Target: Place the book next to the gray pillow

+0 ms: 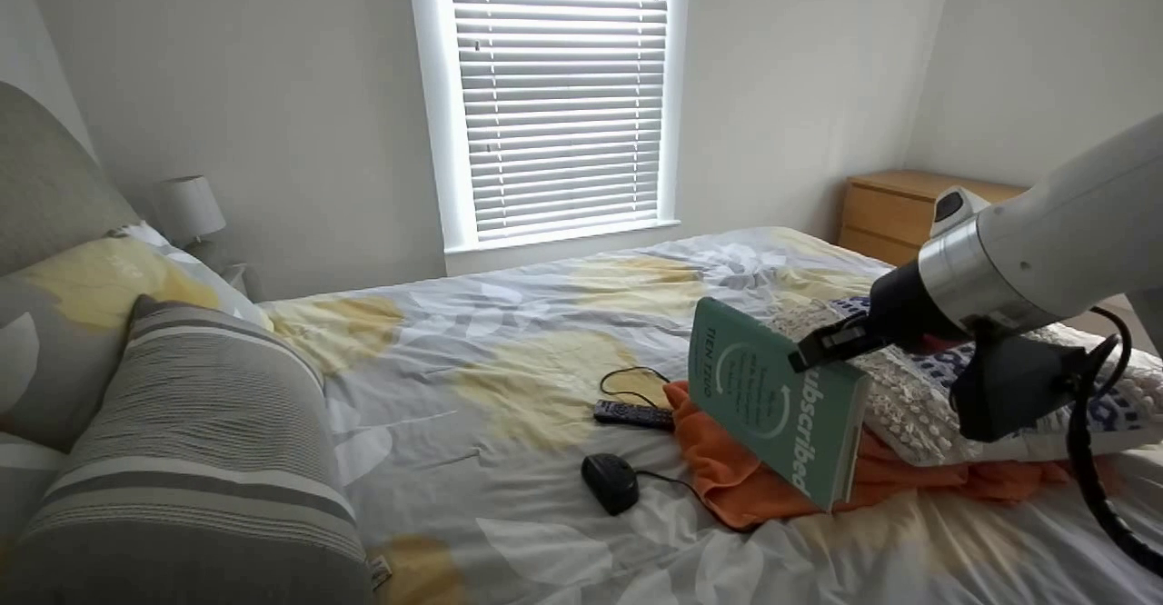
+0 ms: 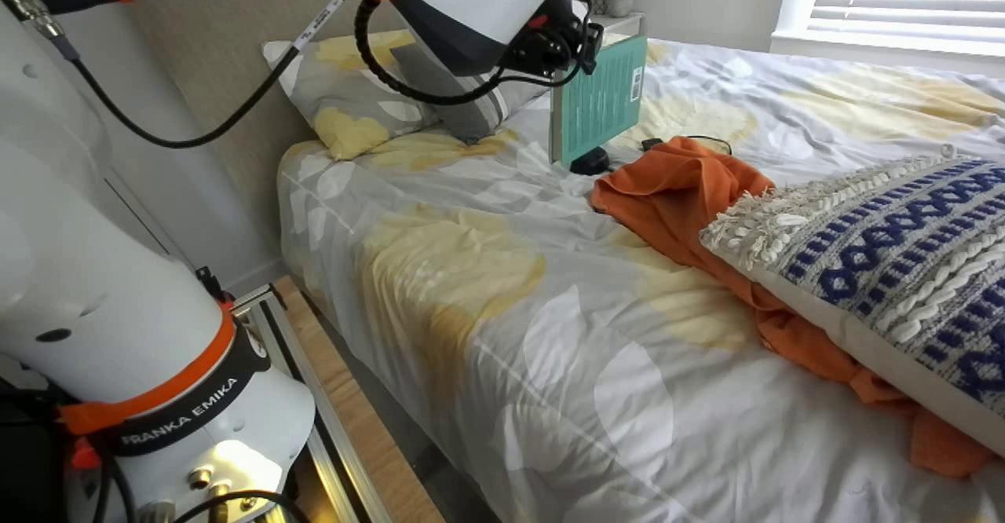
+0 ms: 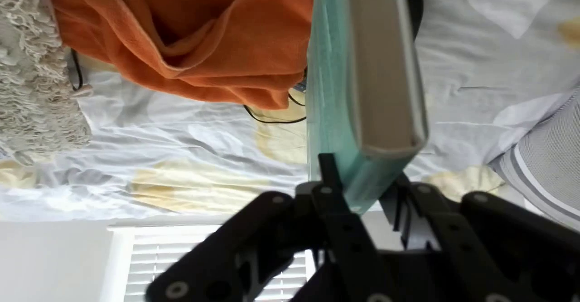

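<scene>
Teal book (image 1: 770, 407) clamped in jaws, gray pillow (image 1: 213, 446) apart.

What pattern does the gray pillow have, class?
Stripes: the gray pillow has pale and darker bands, clearest in an exterior view.

A: So we're reading "TIEN TZUO" and "ubscribed" on the book (image 1: 772, 446), its start partly hiding, curved arrows (image 1: 787, 411) between.

B: Yep, the smaller print (image 1: 752, 391) is blurring out. We're also seeing a barcode label (image 2: 637, 84) on the back, and "FRANKA EMIKA" on the black band (image 2: 184, 421) of the robot arm (image 2: 47, 232).

A: White tag (image 2: 318, 22) on the cable (image 2: 275, 75)? We're failing there lol
</scene>
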You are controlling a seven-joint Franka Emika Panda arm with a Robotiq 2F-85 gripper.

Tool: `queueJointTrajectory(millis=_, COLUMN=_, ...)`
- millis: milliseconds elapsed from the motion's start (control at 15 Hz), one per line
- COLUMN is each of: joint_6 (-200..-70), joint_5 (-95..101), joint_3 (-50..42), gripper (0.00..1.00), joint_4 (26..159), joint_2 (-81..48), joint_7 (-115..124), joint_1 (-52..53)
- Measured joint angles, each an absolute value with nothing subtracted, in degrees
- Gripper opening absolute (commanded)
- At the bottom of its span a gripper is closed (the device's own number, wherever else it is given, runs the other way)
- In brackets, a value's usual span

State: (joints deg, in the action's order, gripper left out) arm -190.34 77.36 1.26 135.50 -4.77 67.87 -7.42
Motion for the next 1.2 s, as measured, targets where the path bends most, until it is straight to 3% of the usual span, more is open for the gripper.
queueJointTrajectory(millis=267, joint_6=-189.77, joint_5=77.35, joint_3=1.36, gripper=0.26, joint_4=135.50, joint_2=-5.44, joint_7=67.87, joint_1=-7.27)
queueJointTrajectory(millis=333, joint_6=-189.77, joint_5=77.35, joint_3=1.36, gripper=0.07, joint_4=135.49, joint_2=-5.48, joint_7=67.87, joint_1=-7.27)
queueJointTrajectory(millis=667, joint_6=-190.83, joint_5=76.45, joint_3=1.41, gripper=0.07, joint_4=134.20, joint_2=-6.86, joint_7=68.50, joint_1=-7.18)
queueJointTrajectory(millis=1200, joint_6=-206.51, joint_5=60.16, joint_3=2.67, gripper=0.07, joint_4=125.76, joint_2=-18.54, joint_7=66.41, joint_1=-6.68)
